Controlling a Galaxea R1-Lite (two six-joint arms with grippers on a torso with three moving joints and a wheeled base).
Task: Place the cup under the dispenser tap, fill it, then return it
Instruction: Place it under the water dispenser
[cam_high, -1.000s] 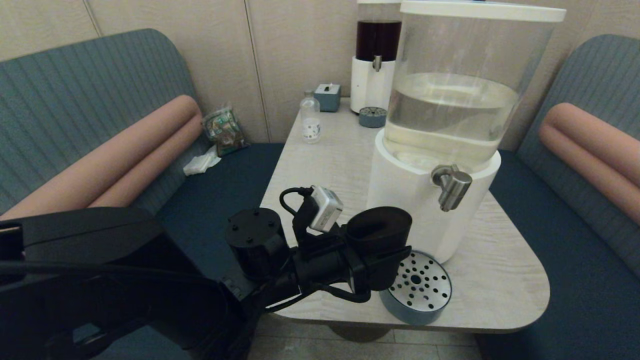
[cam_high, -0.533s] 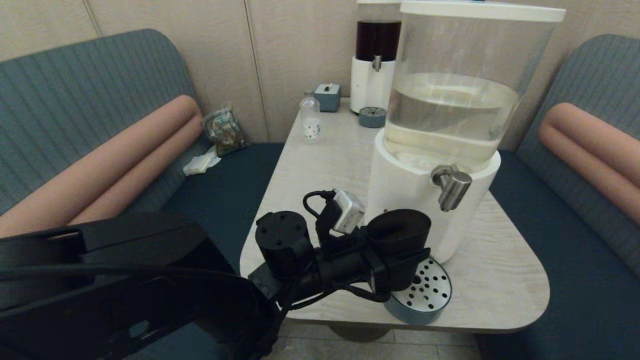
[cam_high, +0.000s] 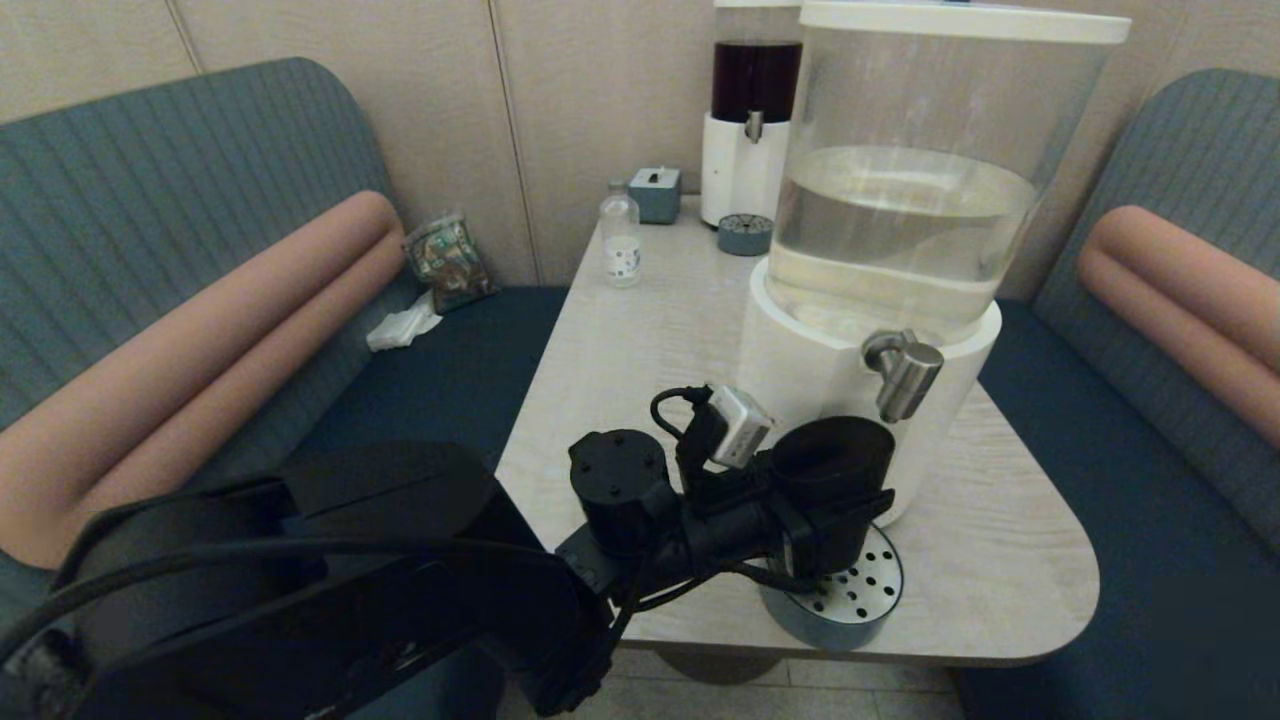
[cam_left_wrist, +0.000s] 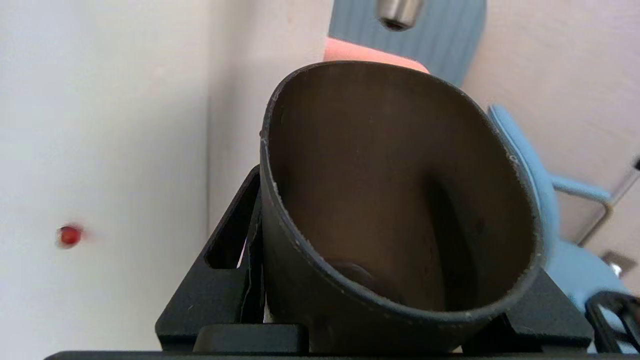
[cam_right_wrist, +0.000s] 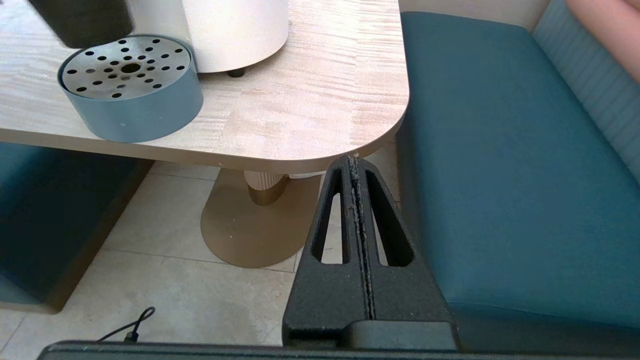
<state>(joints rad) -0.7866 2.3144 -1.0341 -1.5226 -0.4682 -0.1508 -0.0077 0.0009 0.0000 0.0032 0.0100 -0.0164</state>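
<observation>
My left gripper (cam_high: 835, 525) is shut on the dark tapered cup (cam_high: 832, 460) and holds it upright above the left part of the round perforated drip tray (cam_high: 858, 592). The cup's rim is just left of and below the silver dispenser tap (cam_high: 903, 372) on the big clear-tank dispenser (cam_high: 900, 200). In the left wrist view the cup (cam_left_wrist: 390, 200) is empty between the fingers (cam_left_wrist: 220, 280), with the tap nozzle (cam_left_wrist: 398, 12) above its far rim. My right gripper (cam_right_wrist: 356, 165) is shut and empty, low by the table's front right corner.
A dark-liquid dispenser (cam_high: 752, 120), its small drip tray (cam_high: 745, 235), a clear bottle (cam_high: 621, 240) and a tissue box (cam_high: 655, 193) stand at the table's far end. Teal benches (cam_high: 1150, 480) flank the table. The table edge (cam_right_wrist: 300, 162) is close above the right gripper.
The left arm has carried the cup to the right, from beside the dispenser's base to over the drip tray, closer to the tap.
</observation>
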